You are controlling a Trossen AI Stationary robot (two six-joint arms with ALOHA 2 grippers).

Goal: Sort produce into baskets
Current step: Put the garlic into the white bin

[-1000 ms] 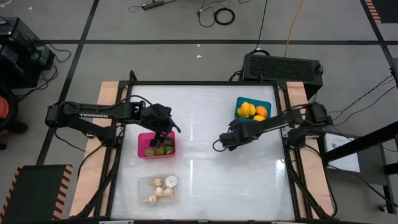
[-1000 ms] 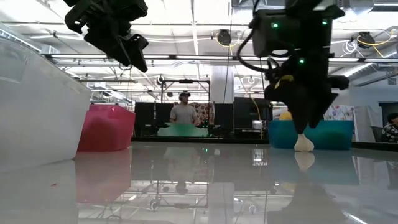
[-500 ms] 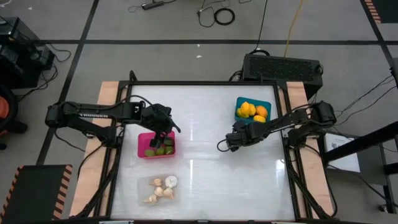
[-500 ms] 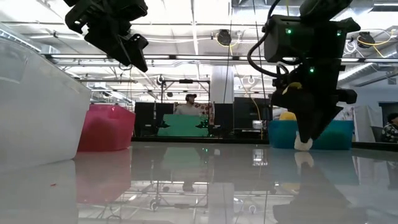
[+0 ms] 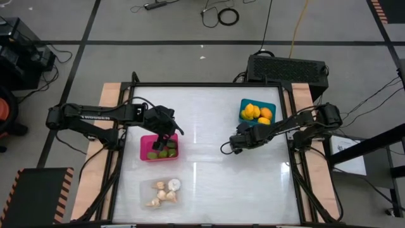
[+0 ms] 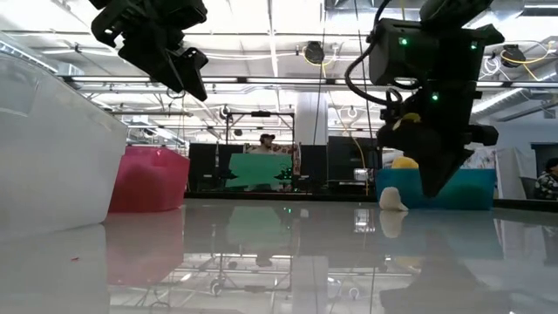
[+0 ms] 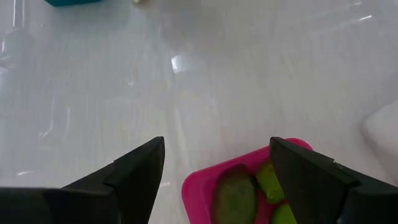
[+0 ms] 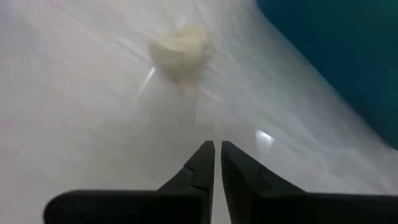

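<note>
Right wrist view. You see the right gripper [image 8: 217, 163] with its two dark fingers [image 8: 199, 167] drawn almost together, only a thin slit between them and nothing held. Just beyond the tips, apart from them, a whitish-beige garlic-like bulb [image 8: 179, 47] lies on the glossy white table surface [image 8: 81, 118]. Near it stands the dark teal-blue plastic wall of a basket [image 8: 339, 56].

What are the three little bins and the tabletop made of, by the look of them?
The pink bin, teal bin and clear bin look like smooth moulded plastic; the clear one lets the pale bulbs show through. The tabletop seems a glossy white board or laminate: in the low view it mirrors the bins and ceiling lights.
</note>
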